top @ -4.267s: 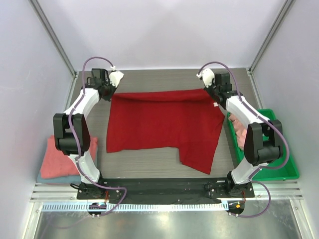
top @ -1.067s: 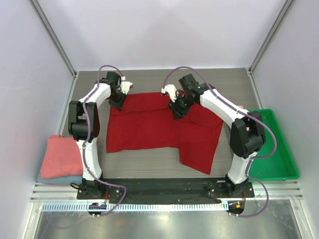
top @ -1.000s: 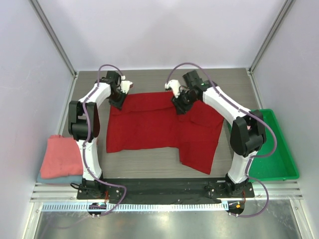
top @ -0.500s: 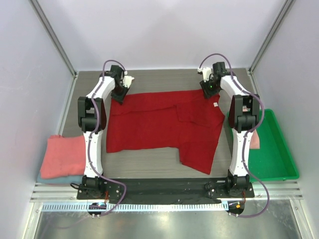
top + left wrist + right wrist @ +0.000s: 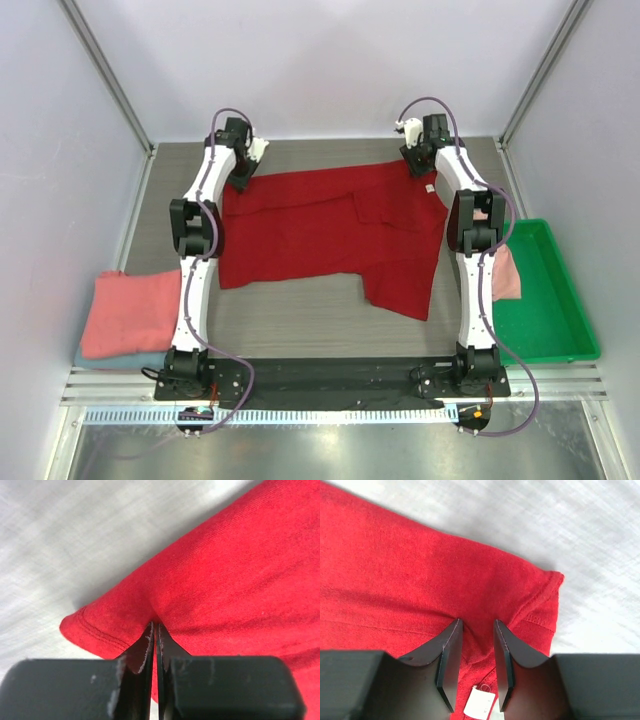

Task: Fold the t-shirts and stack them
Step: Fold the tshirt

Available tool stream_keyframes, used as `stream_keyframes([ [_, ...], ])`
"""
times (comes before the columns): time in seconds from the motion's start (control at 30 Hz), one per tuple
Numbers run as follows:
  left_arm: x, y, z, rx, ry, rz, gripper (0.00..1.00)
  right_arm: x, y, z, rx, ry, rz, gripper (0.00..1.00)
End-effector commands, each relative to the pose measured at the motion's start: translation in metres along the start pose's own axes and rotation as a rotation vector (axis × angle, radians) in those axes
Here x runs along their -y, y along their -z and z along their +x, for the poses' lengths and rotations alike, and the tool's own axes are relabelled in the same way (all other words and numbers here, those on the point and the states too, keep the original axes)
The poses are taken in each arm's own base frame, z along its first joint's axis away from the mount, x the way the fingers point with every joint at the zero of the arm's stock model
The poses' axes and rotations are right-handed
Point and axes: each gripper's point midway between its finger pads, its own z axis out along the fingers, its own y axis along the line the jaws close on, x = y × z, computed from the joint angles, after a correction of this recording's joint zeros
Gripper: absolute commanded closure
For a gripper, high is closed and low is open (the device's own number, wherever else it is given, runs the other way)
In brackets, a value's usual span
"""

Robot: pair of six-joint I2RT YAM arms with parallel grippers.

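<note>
A deep red t-shirt [image 5: 320,235] lies spread flat in the middle of the table. My left gripper [image 5: 243,176] is at its far left corner. In the left wrist view the gripper [image 5: 155,626] is shut, pinching the hemmed corner of the red cloth [image 5: 220,575]. My right gripper [image 5: 420,166] is at the far right corner. In the right wrist view its jaws [image 5: 477,625] stand a narrow gap apart with a ridge of the red cloth [image 5: 410,565] between them, above a small white tag [image 5: 479,703].
A folded salmon-pink shirt [image 5: 128,312] lies on a pale blue-grey one [image 5: 120,358] at the near left. A bright green tray [image 5: 560,325] at the right holds another pink shirt [image 5: 506,272]. The enclosure walls stand close behind both grippers.
The right gripper left the shirt's middle and returned to the far right corner. Both grippers and the shirt's far edge have shifted farther from the arm bases.
</note>
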Motion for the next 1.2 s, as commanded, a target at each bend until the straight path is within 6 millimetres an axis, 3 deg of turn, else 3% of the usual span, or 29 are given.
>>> stream_keyframes([
  [0.0, -0.029, -0.034, 0.001, 0.001, 0.013, -0.11, 0.97, 0.021, -0.025, 0.03, -0.073, -0.003, 0.086, 0.64],
  [0.07, -0.039, -0.035, -0.015, 0.055, 0.011, -0.158, 0.97, 0.019, -0.024, 0.028, -0.065, -0.012, 0.079, 0.64],
  [0.23, -0.068, -0.009, -0.069, 0.251, 0.015, -0.28, 0.9, 0.013, -0.004, 0.014, -0.036, -0.023, 0.065, 0.64],
  [0.33, -0.074, 0.004, -0.079, 0.291, 0.025, -0.306, 0.9, 0.016, 0.013, 0.0, -0.006, -0.022, 0.074, 0.63],
  [0.37, -0.075, 0.012, -0.083, 0.31, 0.053, -0.306, 0.91, 0.018, 0.021, -0.008, 0.016, -0.027, 0.08, 0.63],
  [0.43, -0.077, 0.055, -0.1, 0.382, 0.084, -0.314, 0.88, 0.019, 0.042, -0.033, 0.08, -0.035, 0.077, 0.63],
  [0.47, -0.077, 0.073, -0.106, 0.414, 0.124, -0.312, 0.85, 0.025, 0.073, -0.058, 0.15, -0.034, 0.086, 0.62],
  [0.5, -0.078, 0.119, -0.118, 0.485, 0.142, -0.322, 0.83, 0.022, 0.087, -0.068, 0.181, -0.029, 0.072, 0.62],
  [0.53, -0.077, 0.139, -0.122, 0.517, 0.157, -0.32, 0.8, 0.022, 0.106, -0.078, 0.219, -0.019, 0.063, 0.62],
  [0.57, -0.077, 0.158, -0.124, 0.542, 0.168, -0.322, 0.76, 0.016, 0.146, -0.103, 0.311, 0.011, 0.031, 0.61],
  [0.6, -0.075, 0.2, -0.126, 0.594, 0.18, -0.327, 0.73, 0.007, 0.156, -0.1, 0.326, 0.041, 0.005, 0.61],
  [0.63, -0.071, 0.215, -0.123, 0.607, 0.182, -0.325, 0.67, 0.0, 0.17, -0.102, 0.356, 0.058, -0.017, 0.61],
  [0.67, -0.062, 0.203, -0.111, 0.576, 0.175, -0.3, 0.62, -0.012, 0.213, -0.118, 0.448, 0.1, -0.045, 0.6],
  [0.7, -0.057, 0.208, -0.105, 0.581, 0.154, -0.296, 0.54, -0.032, 0.204, -0.092, 0.414, 0.124, -0.114, 0.6],
  [0.73, -0.052, 0.248, -0.101, 0.645, 0.146, -0.316, 0.47, -0.044, 0.209, -0.082, 0.419, 0.204, -0.145, 0.6],
  [0.77, -0.049, 0.248, -0.099, 0.666, 0.132, -0.32, 0.46, -0.055, 0.217, -0.071, 0.423, 0.245, -0.173, 0.6],
  [0.8, -0.036, 0.22, -0.076, 0.59, 0.108, -0.283, 0.45, -0.082, 0.219, -0.039, 0.39, 0.273, -0.237, 0.6],
  [0.83, -0.031, 0.231, -0.067, 0.596, 0.109, -0.279, 0.45, -0.091, 0.22, -0.021, 0.375, 0.363, -0.243, 0.6],
  [0.87, -0.019, 0.209, -0.046, 0.526, 0.112, -0.246, 0.45, -0.102, 0.218, -0.002, 0.343, 0.405, -0.257, 0.6],
  [0.9, -0.014, 0.205, -0.037, 0.504, 0.122, -0.232, 0.45, -0.12, 0.217, 0.038, 0.264, 0.436, -0.283, 0.6],
  [0.97, 0.003, 0.188, -0.008, 0.436, 0.14, -0.173, 0.46, -0.145, 0.216, 0.072, 0.208, 0.588, -0.332, 0.61],
  [1.0, 0.009, 0.182, 0.001, 0.417, 0.142, -0.157, 0.46, -0.162, 0.213, 0.106, 0.158, 0.618, -0.389, 0.61],
  [1.03, 0.017, 0.177, 0.009, 0.403, 0.14, -0.126, 0.47, -0.171, 0.221, 0.112, 0.176, 0.699, -0.397, 0.61],
  [1.07, 0.024, 0.168, 0.025, 0.364, 0.139, -0.113, 0.46, -0.184, 0.221, 0.137, 0.148, 0.726, -0.437, 0.62],
  [1.13, 0.036, 0.161, 0.036, 0.341, 0.124, -0.067, 0.47, -0.196, 0.231, 0.146, 0.172, 0.783, -0.451, 0.63],
  [1.17, 0.04, 0.153, 0.046, 0.313, 0.121, -0.058, 0.47, -0.207, 0.233, 0.163, 0.153, 0.808, -0.495, 0.63],
])
